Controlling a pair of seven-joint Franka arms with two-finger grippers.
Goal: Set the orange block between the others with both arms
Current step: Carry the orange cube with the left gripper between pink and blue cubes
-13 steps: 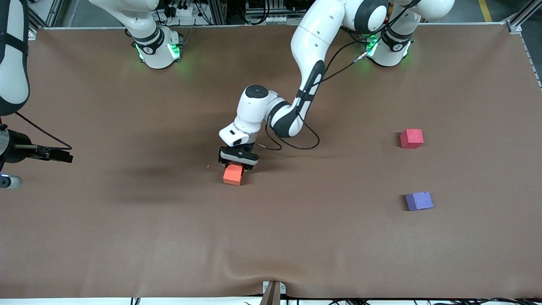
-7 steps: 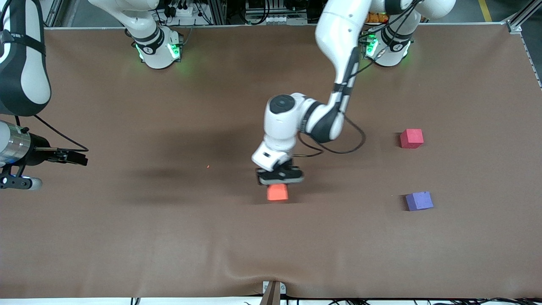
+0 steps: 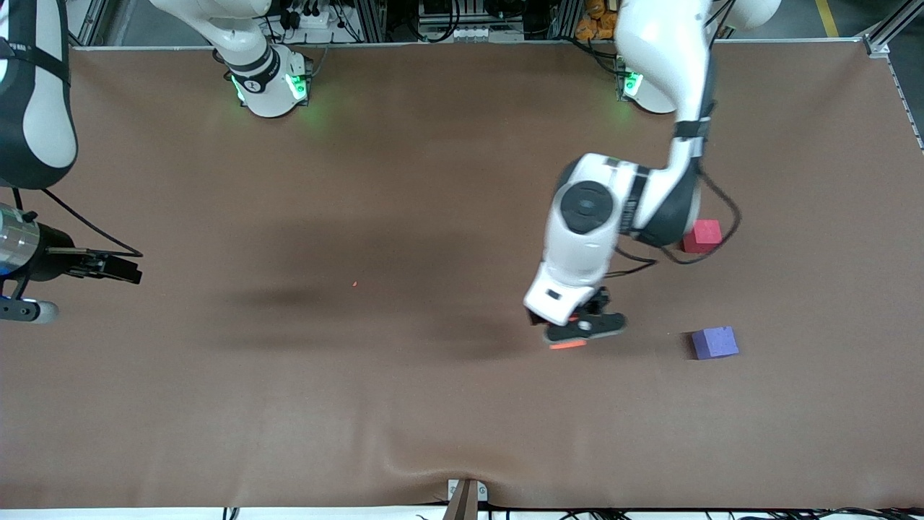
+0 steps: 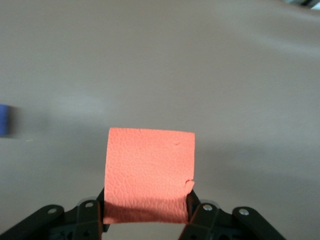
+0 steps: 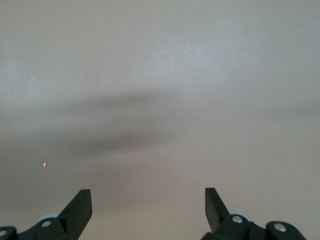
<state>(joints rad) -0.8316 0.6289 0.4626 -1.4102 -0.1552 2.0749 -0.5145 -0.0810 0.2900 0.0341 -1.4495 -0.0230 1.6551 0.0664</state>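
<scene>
My left gripper [image 3: 580, 329] is shut on the orange block [image 4: 150, 172], its two fingers pressing opposite sides. In the front view only a thin orange sliver [image 3: 568, 345] shows under the hand. The block hangs over bare table, beside the purple-blue cube [image 3: 715, 342], which also shows at the edge of the left wrist view [image 4: 4, 120]. The red-pink cube [image 3: 705, 235] sits farther from the front camera, partly covered by the left arm's elbow. My right gripper [image 5: 147, 200] is open over bare table at the right arm's end, and that arm waits.
A brown cloth covers the table [image 3: 289, 404]. A tiny orange crumb [image 3: 354, 283] lies near the middle and also shows in the right wrist view [image 5: 45, 164]. A cable loops from the left arm's wrist [image 3: 725, 217] over the red-pink cube.
My left arm has carried the orange block from the table's middle toward the left arm's end, close to the purple-blue cube. The right arm has hardly shifted.
</scene>
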